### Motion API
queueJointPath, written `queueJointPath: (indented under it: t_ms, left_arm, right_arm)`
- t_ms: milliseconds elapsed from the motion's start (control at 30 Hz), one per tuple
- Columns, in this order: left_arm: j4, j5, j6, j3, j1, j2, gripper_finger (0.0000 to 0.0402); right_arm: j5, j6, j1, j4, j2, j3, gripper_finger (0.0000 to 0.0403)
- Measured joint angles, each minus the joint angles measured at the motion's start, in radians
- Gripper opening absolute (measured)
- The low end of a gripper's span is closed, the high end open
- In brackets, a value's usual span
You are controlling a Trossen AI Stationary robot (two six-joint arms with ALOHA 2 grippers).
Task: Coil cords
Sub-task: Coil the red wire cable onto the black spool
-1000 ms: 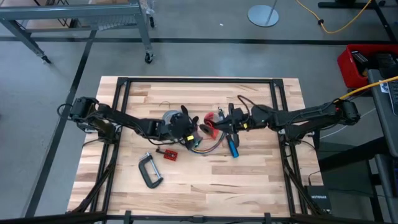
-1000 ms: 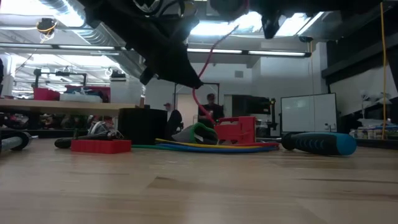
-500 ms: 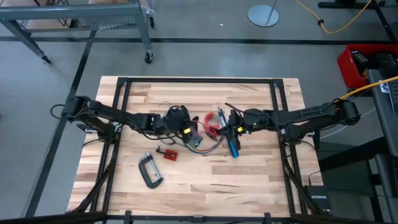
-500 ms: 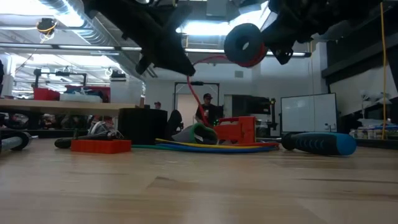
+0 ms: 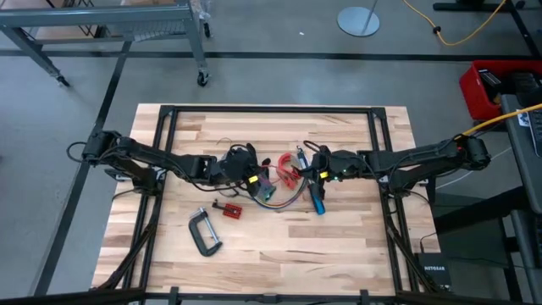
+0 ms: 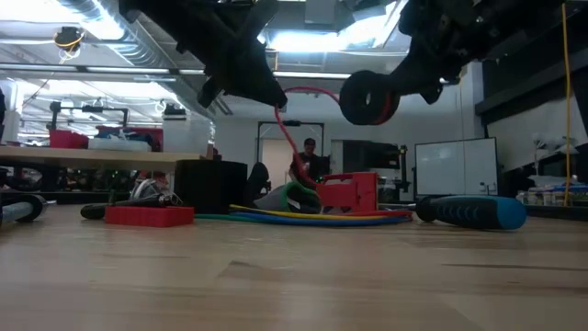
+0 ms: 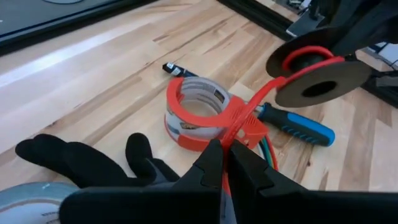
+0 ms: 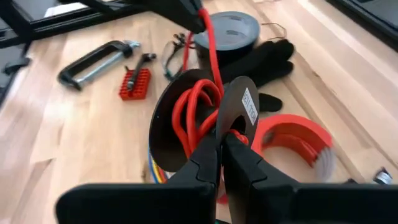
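Observation:
A red cord (image 6: 292, 118) runs in an arc through the air between my two grippers. My left gripper (image 7: 224, 147) is shut on it above the table's middle (image 5: 256, 175). The cord's other end is wound on a black spool (image 6: 370, 97), which my right gripper (image 8: 219, 140) is shut on, to the right of the left one (image 5: 308, 165). Below them, a bundle of coloured cords (image 6: 303, 217) lies flat on the table. My left gripper pinches the red cord (image 7: 231, 132) between its two fingertips, a single strand. The cord leaves the tips and runs in the air to the spool, slightly curved and clear of the table. My right gripper pinches the rim of the spool's labelled flange (image 8: 236, 127) between its two fingers. The fingers slant downward from the table's right side. The spool hangs clear of the table, with turns of red cord (image 8: 194, 112) between its flanges.
Under the grippers lie a red tape ring (image 7: 198, 113), a blue-handled screwdriver (image 6: 470, 212) and a black glove (image 7: 84, 163). A grey tape roll (image 8: 227, 28) lies by the glove, and a red bit holder (image 5: 230, 209) and a C-clamp (image 5: 204, 232) lie to the left and nearer.
My right gripper has tipped downward and sunk, bringing the spool down into the low view. My left gripper has risen a little with the cord. The stretch of cord between them has gone from hanging steeply to a shallow arc.

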Motion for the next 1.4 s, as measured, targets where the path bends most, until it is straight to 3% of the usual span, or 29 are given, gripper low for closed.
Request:
queueJointPath:
  t_ms: [167,467,700,1067,1400]
  left_arm:
    - [0.050,0.000,0.000,0.000,0.002,-0.002,0.0001]
    - [0.280,0.006,0.006,0.000,0.011,-0.002,0.0001]
    - [0.338,0.045,-0.014,0.000,0.010,-0.002,0.0001]
    - [0.460,0.052,0.000,0.000,-0.027,0.005,0.0000]
    - [0.548,0.073,-0.004,0.040,-0.040,0.102,0.0000]
  right_arm:
    - [0.020,0.022,0.000,-0.010,0.000,0.000,0.0011]
    - [0.084,0.072,0.000,-0.002,0.000,0.000,0.0011]
    - [0.105,0.072,0.000,0.102,0.000,0.000,0.0011]
    - [0.223,0.072,-0.008,0.123,0.001,0.000,0.0011]
    - [0.180,0.072,-0.082,0.232,0.001,0.000,0.0010]
